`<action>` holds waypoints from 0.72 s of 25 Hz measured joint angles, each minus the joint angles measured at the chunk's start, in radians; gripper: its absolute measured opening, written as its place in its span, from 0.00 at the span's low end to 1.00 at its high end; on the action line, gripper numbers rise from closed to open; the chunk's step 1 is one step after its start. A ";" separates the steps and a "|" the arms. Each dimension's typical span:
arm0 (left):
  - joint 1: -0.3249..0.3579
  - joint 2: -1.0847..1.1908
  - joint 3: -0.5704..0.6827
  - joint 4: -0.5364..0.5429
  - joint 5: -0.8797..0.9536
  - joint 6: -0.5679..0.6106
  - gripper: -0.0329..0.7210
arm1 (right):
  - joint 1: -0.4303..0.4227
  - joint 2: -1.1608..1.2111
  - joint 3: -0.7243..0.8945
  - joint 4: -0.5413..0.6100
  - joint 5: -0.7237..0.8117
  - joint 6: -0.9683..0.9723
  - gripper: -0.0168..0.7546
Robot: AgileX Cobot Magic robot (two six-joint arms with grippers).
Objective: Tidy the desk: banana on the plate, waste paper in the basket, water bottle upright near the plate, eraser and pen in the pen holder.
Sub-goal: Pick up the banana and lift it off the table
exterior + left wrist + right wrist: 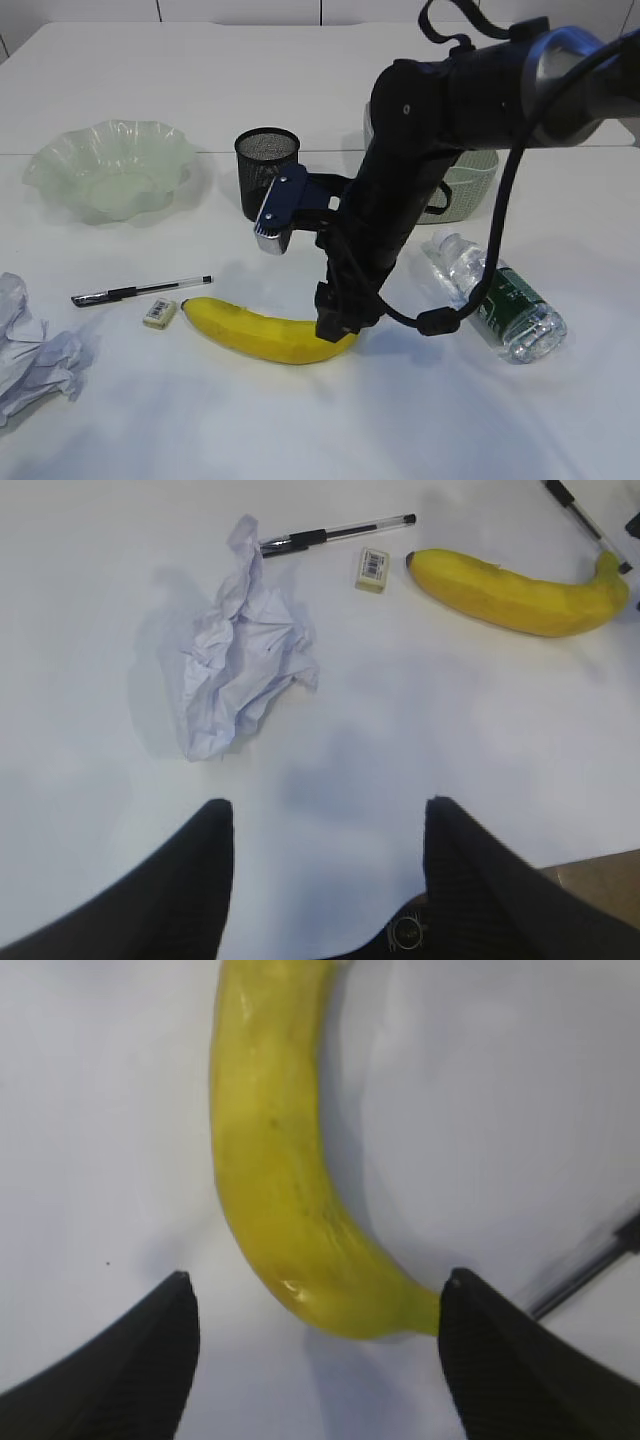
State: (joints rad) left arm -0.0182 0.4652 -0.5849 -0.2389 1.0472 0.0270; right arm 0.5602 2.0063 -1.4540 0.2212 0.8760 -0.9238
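At the near left corner of the desk (560,420) lies the waste paper (30,350), a crumpled white wad; the left gripper (325,825) hovers above bare desk just short of it, jaws apart and empty. A little farther in, toward the middle of the desk, the banana (265,332) lies flat, dark tip to the left, with the eraser (160,312) just beside that tip and the pen (140,291) just behind. The right gripper (315,1305) stands over the banana's stem end, its jaws spread on either side of it, not clamped. The water bottle (495,293) lies on its side nearer the right edge. Beyond, the pen holder (266,165) stands mid-desk, the plate (110,168) toward the far left, and the basket (462,185) behind the right arm.
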 joint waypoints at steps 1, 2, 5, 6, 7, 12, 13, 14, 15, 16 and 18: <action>-0.002 0.008 0.000 -0.008 -0.007 0.011 0.61 | 0.004 0.005 -0.001 0.009 -0.004 -0.013 0.74; -0.008 0.011 0.000 -0.015 -0.019 0.027 0.61 | 0.011 0.014 -0.001 0.014 -0.008 -0.025 0.74; -0.028 0.013 0.000 -0.036 -0.035 0.093 0.61 | 0.027 0.041 -0.001 0.020 -0.023 -0.039 0.74; -0.030 0.013 0.000 -0.038 -0.039 0.100 0.61 | 0.029 0.051 -0.001 0.020 -0.024 -0.041 0.74; -0.032 0.013 0.000 -0.038 -0.039 0.108 0.61 | 0.029 0.060 -0.001 0.017 -0.027 -0.043 0.74; -0.034 0.013 0.000 -0.044 -0.039 0.114 0.61 | 0.029 0.090 -0.003 0.008 -0.028 -0.055 0.74; -0.034 0.013 0.000 -0.044 -0.039 0.114 0.61 | 0.029 0.093 -0.003 0.007 -0.030 -0.060 0.74; -0.034 0.013 0.000 -0.044 -0.039 0.114 0.61 | 0.029 0.093 -0.005 0.006 -0.034 -0.062 0.74; -0.034 0.013 0.000 -0.044 -0.039 0.114 0.61 | 0.029 0.095 -0.007 0.006 -0.036 -0.064 0.74; -0.034 0.013 0.000 -0.044 -0.039 0.114 0.61 | 0.029 0.099 -0.012 0.006 -0.036 -0.067 0.74; -0.034 0.014 0.000 -0.044 -0.039 0.115 0.61 | 0.029 0.113 -0.024 0.006 -0.041 -0.070 0.74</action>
State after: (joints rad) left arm -0.0524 0.4791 -0.5849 -0.2827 1.0085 0.1418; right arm 0.5897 2.1190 -1.4782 0.2271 0.8347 -0.9942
